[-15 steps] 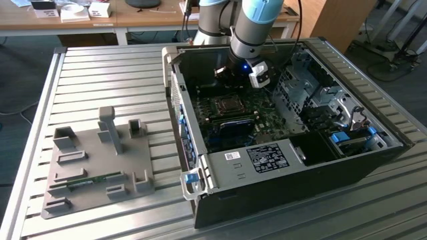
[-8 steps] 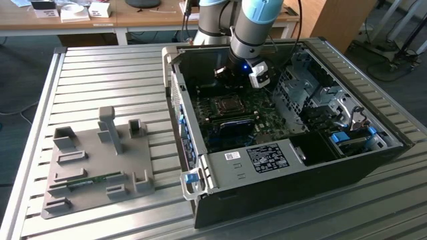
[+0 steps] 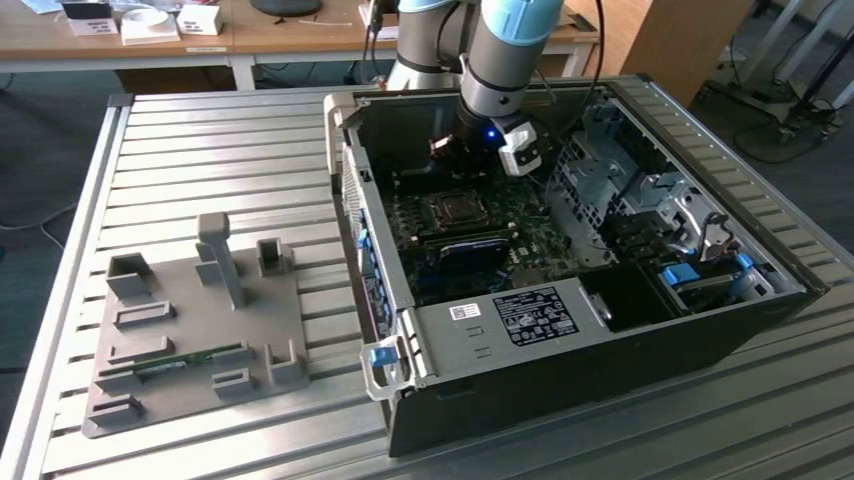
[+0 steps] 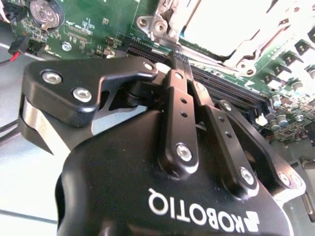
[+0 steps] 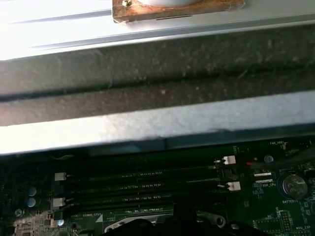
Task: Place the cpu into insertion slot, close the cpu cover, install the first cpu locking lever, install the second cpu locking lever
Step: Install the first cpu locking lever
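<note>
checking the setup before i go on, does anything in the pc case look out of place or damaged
Nothing stands out. The computer case lies open on the slatted table, the motherboard looks intact, and the cpu socket sits square. The gripper hangs low beside the socket, fingers together.

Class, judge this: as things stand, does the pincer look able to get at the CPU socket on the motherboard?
Probably yes. The pincer hangs inside the open case, close beside the CPU socket, and nothing visible stands between them.
</note>
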`<action>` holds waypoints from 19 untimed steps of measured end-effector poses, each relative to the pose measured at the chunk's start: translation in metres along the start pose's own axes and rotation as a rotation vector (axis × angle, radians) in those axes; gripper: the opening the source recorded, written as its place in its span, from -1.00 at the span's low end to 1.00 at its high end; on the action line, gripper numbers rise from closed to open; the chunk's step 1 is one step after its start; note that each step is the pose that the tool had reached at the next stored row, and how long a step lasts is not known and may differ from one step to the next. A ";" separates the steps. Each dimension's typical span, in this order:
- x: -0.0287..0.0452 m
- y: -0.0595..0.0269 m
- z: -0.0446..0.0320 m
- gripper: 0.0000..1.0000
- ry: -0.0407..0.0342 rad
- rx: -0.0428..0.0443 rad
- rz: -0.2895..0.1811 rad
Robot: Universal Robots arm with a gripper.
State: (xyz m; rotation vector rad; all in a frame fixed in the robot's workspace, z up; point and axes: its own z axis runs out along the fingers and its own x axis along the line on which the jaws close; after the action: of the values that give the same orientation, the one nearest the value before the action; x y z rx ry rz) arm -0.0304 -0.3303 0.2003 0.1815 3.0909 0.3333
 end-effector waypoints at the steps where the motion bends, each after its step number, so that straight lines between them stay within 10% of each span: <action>1: 0.0001 0.0000 0.0000 -0.79 -0.0018 0.0005 0.000; 19: 0.0008 0.0066 -0.0008 -0.79 -0.0019 0.0003 0.000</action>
State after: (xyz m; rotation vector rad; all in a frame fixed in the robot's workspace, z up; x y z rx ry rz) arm -0.0305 -0.3239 0.2025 0.1811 3.0891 0.3324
